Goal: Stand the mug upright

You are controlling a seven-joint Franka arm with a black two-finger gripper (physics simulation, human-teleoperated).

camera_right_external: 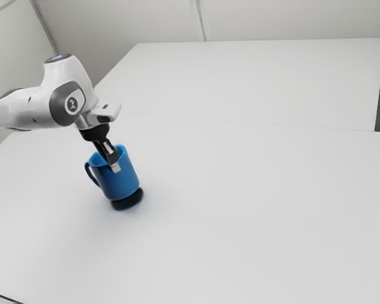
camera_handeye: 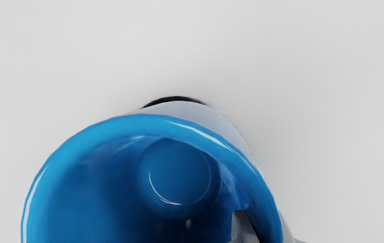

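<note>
The mug (camera_right_external: 118,181) is at the exterior view's left, on or just above the bench (camera_right_external: 253,215), mouth up but leaning. The tool (camera_right_external: 114,165) pinches its wall, one finger inside. Best to straighten the lean and seat the base flat before letting go. The mug's visible floor (camera_handeye: 180,172) looks bare.
</note>
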